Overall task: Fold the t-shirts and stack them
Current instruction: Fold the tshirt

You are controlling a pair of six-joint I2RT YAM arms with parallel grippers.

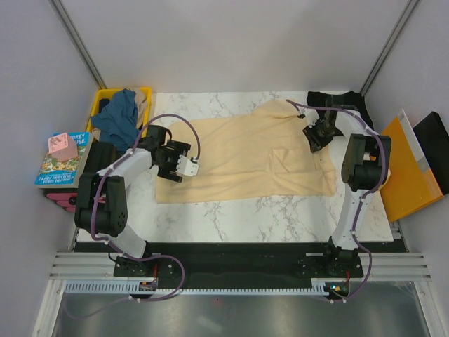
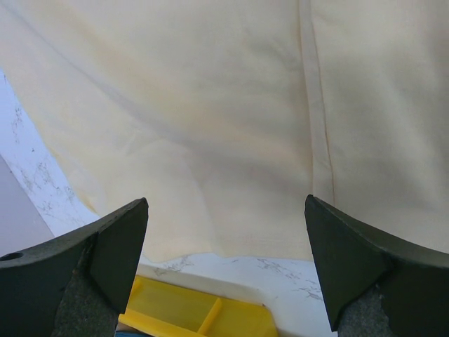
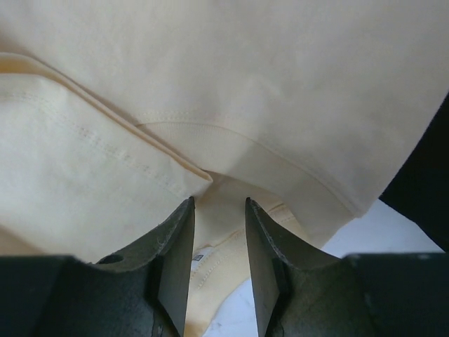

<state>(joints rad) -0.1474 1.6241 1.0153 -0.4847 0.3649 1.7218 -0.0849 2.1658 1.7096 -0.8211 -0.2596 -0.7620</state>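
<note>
Lying spread across the middle of the marble table, the cream-yellow t-shirt is resting flat with its hem toward the left and its collar end toward the far right. Several shallow creases are running through the cloth right of centre, and one sleeve is reaching toward the far edge.

The left gripper is hovering over the shirt's left edge. Its jaws are standing spread wide, with bare cloth and a long seam showing between them in the left wrist view. They are not holding anything.

The right gripper is hanging over the far right part of the shirt, near the collar. Its jaws are standing narrowly apart, and in the right wrist view a folded sleeve edge and the collar band are showing just beyond the tips. Whether the tips are touching the cloth cannot be told.

The black t-shirt is lying crumpled at the far right corner of the table, just beyond the cream-yellow shirt. The teal-blue t-shirt is sitting bunched in the yellow crate, which is standing on the table's far left corner.

An orange folder is lying open to the right of the table. A book is resting to the left of the table, near the crate.
</note>
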